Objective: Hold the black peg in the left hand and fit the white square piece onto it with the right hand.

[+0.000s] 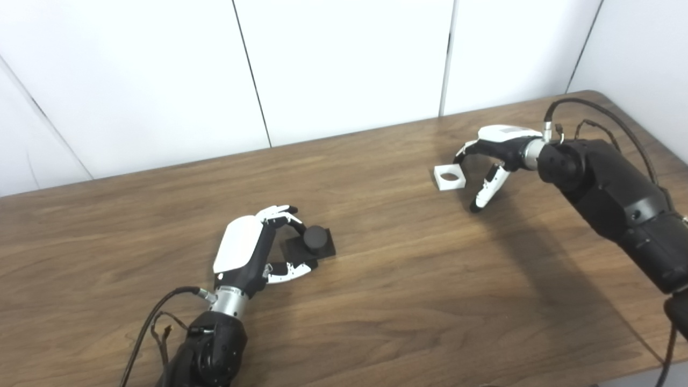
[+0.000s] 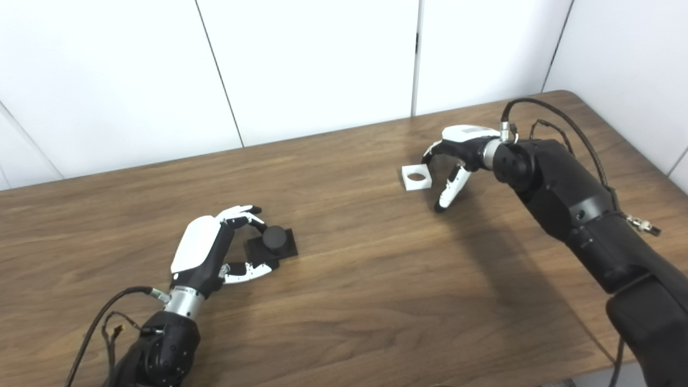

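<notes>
The black peg (image 1: pixel 316 237), a short round post on a square black base, stands on the table left of the middle. My left hand (image 1: pixel 252 252) lies just left of it, part shut, with fingers above the base and thumb below it, close around but not clearly gripping. The white square piece (image 1: pixel 449 177), with a round hole, lies flat at the far right. My right hand (image 1: pixel 497 156) hovers just right of it, open, with fingers arched by its right edge and thumb hanging apart. The peg also shows in the right eye view (image 2: pixel 274 237), as does the white piece (image 2: pixel 416 178).
The wooden table (image 1: pixel 387 301) runs back to a white panelled wall (image 1: pixel 344 64). Its right corner (image 1: pixel 596 97) is rounded. Cables loop off both wrists, one by the left forearm (image 1: pixel 156 317). The front edge is at the lower right.
</notes>
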{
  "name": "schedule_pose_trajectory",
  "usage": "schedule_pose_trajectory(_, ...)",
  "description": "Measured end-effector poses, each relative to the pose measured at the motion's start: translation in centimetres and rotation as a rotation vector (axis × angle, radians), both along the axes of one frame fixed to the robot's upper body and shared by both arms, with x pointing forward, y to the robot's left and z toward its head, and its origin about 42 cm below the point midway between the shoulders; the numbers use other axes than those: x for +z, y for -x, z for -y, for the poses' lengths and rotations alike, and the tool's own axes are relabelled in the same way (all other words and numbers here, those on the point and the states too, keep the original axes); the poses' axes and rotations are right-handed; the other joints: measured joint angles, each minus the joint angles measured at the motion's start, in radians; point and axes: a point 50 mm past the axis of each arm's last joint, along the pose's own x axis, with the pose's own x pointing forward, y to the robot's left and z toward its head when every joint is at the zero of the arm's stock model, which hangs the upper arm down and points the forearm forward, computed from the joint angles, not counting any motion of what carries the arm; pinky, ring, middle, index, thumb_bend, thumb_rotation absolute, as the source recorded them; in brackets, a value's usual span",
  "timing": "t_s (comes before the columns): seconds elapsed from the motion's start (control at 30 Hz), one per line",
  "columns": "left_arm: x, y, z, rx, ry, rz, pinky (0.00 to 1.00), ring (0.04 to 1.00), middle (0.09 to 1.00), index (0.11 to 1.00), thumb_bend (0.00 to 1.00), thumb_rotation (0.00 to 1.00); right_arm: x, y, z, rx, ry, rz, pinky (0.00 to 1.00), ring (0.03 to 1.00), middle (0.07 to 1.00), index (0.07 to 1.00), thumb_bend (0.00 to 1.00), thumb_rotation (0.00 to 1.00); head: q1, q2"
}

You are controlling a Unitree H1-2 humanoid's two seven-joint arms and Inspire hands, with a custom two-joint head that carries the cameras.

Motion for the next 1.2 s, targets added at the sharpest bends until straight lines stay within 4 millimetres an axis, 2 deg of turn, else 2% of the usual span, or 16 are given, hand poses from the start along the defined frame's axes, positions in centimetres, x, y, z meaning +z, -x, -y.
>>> schedule_pose_trajectory(0.13, 0.0, 0.1, -0.1, 0.007, -0.003, -0.001, 0.81, 0.858, 0.818, 0.493, 0.51, 0.08, -0.5, -0.3, 0.1, -0.002, -0.017, 0.049, 0.96, 0.922, 0.875, 0.682, 0.73, 0.29, 0.0, 0.003)
schedule_pose_trajectory(0.3, 0.0, 0.1, -0.5, 0.011, -0.011, 0.001, 0.81, 0.857, 0.817, 0.493, 0.51, 0.08, -0.9, -0.5, -0.4, -0.016, -0.032, 0.072, 0.96, 0.917, 0.871, 0.672, 0.73, 0.3, -0.002, 0.003)
schedule_pose_trajectory(0.43, 0.0, 0.1, -0.6, 0.011, -0.011, 0.0, 0.81, 0.856, 0.816, 0.493, 0.51, 0.08, -1.0, -0.8, -1.1, -0.046, -0.042, 0.082, 0.93, 0.911, 0.87, 0.683, 0.74, 0.31, 0.005, 0.006)
schedule_pose_trajectory(0.7, 0.0, 0.1, -0.5, 0.011, -0.01, 0.0, 0.81, 0.858, 0.817, 0.493, 0.51, 0.08, -1.2, -1.6, -2.0, -0.057, -0.044, 0.085, 0.93, 0.913, 0.873, 0.726, 0.79, 0.32, 0.009, 0.012)
schedule_pose_trajectory(0.97, 0.0, 0.1, -0.5, 0.012, -0.01, 0.0, 0.81, 0.855, 0.814, 0.493, 0.51, 0.08, -1.3, -1.8, -2.0, -0.061, -0.035, 0.084, 0.91, 0.91, 0.885, 0.791, 0.83, 0.35, 0.012, 0.015)
schedule_pose_trajectory(1.2, 0.0, 0.1, -0.5, 0.012, -0.009, 0.0, 0.8, 0.848, 0.809, 0.493, 0.51, 0.08, -1.4, -1.8, -2.0, -0.081, -0.033, 0.071, 0.93, 0.93, 0.902, 0.798, 0.86, 0.34, 0.014, 0.017)
